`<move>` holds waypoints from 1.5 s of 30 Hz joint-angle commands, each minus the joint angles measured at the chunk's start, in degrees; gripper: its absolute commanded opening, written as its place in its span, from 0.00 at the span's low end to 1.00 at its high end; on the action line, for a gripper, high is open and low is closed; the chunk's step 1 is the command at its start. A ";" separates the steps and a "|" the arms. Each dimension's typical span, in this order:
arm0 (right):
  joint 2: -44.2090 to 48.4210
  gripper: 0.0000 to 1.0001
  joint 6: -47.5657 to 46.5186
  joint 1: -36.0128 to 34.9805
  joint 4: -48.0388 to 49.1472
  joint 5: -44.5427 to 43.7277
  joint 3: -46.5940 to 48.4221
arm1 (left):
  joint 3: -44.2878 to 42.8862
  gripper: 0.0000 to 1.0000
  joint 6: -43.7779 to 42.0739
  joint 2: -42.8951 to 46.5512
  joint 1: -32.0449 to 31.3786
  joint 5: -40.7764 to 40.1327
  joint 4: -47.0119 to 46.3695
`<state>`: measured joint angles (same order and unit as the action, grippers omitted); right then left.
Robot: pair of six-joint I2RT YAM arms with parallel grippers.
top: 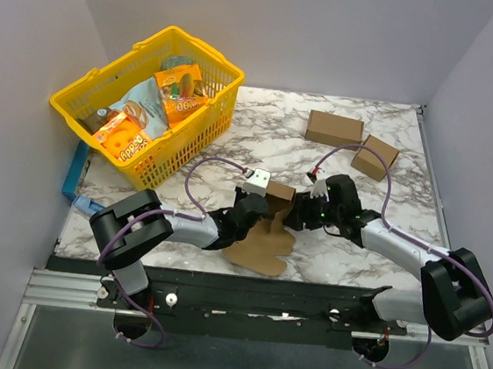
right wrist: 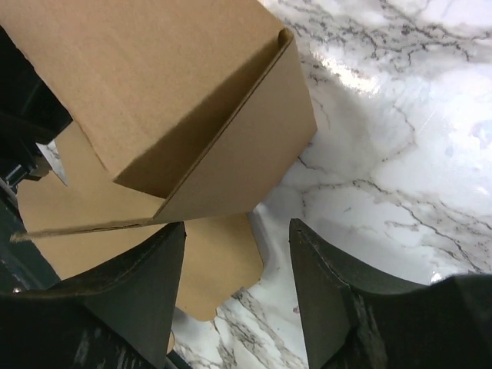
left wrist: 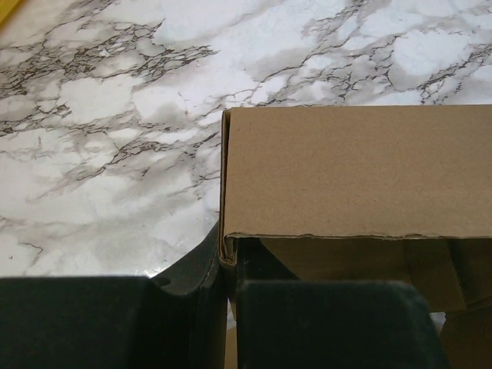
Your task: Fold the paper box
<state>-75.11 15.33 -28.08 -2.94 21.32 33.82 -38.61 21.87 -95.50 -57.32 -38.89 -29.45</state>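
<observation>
The paper box (top: pixel 270 227) stands partly folded near the table's front middle. Its raised brown walls are by the grippers and a rounded flap (top: pixel 260 252) lies flat toward me. My left gripper (top: pixel 249 209) comes in from the left. In the left wrist view it (left wrist: pixel 228 257) is shut on the box's upright side wall, below the broad brown panel (left wrist: pixel 354 169). My right gripper (top: pixel 302 211) is at the box's right side. In the right wrist view it (right wrist: pixel 237 224) is open just below the raised box (right wrist: pixel 169 100), with only a flat flap (right wrist: pixel 219 269) and marble between the fingers.
A yellow basket (top: pixel 180 147) full of snack packs sits at the back left. Two closed brown cuboids, one long (top: pixel 333 128) and one squarish (top: pixel 375 157), lie at the back right. A blue object (top: pixel 75 171) lies along the table's left edge. Grey walls enclose the table.
</observation>
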 commanded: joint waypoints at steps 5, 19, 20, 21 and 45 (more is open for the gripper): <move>0.58 0.65 0.05 -1.19 13.48 -3.57 -1.22 | 0.47 0.00 -0.16 -0.65 0.37 2.33 3.88; -2.76 0.66 6.55 -9.27 20.43 -20.96 -2.71 | 0.46 0.00 0.46 -0.74 0.37 2.95 3.88; -3.11 0.66 7.42 -9.71 20.34 -22.62 -2.54 | 0.38 0.00 0.37 -0.82 0.28 3.03 3.88; -3.37 0.67 7.78 -10.07 20.26 -24.81 -2.53 | 0.46 0.00 0.37 -0.82 0.37 3.04 3.88; -11.81 0.25 27.82 -18.33 3.12 -61.04 5.99 | 0.82 0.00 1.33 -0.12 0.37 3.39 3.79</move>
<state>-85.49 36.69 -46.85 5.78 -29.65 38.13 -38.74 22.13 -95.50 -56.75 -37.87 -29.54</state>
